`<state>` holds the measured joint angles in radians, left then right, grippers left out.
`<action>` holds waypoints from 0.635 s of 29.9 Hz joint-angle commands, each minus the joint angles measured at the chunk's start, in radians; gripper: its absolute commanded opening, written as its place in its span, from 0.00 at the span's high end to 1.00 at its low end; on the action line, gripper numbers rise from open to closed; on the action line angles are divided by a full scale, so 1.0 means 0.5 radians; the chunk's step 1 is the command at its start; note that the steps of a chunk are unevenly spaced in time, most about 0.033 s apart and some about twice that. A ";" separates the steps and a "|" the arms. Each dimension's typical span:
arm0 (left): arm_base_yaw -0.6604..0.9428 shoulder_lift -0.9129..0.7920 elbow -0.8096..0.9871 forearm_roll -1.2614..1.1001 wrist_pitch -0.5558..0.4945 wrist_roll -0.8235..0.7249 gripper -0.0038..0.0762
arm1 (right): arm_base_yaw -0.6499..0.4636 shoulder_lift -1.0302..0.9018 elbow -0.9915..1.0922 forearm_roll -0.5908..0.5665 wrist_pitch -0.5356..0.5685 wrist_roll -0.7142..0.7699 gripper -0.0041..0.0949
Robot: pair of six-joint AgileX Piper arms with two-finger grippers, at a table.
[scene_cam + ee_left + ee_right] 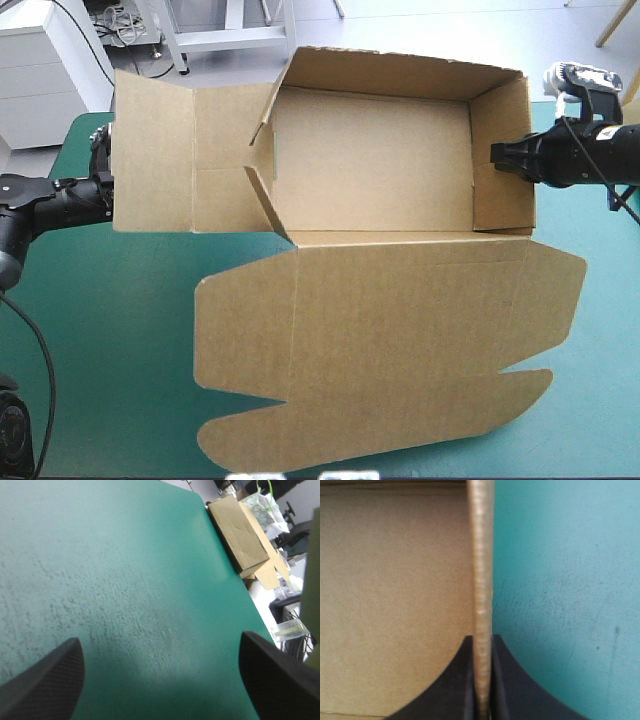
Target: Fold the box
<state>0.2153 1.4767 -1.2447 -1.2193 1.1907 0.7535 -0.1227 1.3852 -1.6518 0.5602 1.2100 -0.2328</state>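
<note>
Brown box (380,170) sat central on the desk (120,320), far and right walls up, lid flat toward the near edge; my right gripper (481,645) clamped its right wall, my left gripper (160,639) hung spread apart over bare desk

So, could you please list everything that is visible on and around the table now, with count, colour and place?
Cut cardboard box: one, brown, middle of the table; far wall and right wall raised, lid flat toward the near edge, left panel spread outward.
Table cover: one, teal-green, under the box.
Stack of spare cardboard: one, brown, at the table's right edge.
Left gripper: one, black fingers, open over bare cover beside the left panel.
Right gripper: one, black fingers, shut on the right wall.
</note>
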 commanded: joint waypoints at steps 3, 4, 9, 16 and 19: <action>0.008 -0.063 -0.066 -0.253 0.154 0.054 0.20 | -0.008 0.090 -0.049 0.144 -0.145 -0.028 0.98; 0.008 -0.063 -0.066 -0.263 0.165 0.060 0.20 | -0.005 0.113 -0.049 0.144 -0.153 -0.037 0.98; 0.008 -0.063 -0.066 -0.292 0.165 0.091 0.20 | 0.087 0.209 -0.049 0.121 -0.230 -0.051 0.98; 0.008 -0.063 -0.066 -0.292 0.168 0.091 0.20 | 0.309 0.339 -0.049 -0.044 -0.451 0.000 0.98; 0.008 -0.067 -0.066 -0.278 0.168 0.091 0.20 | 0.372 0.393 -0.049 -0.136 -0.502 0.044 0.98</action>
<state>0.2153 1.4778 -1.2447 -1.2807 1.2080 0.7975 0.0409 1.6005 -1.6508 0.4853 1.0292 -0.2335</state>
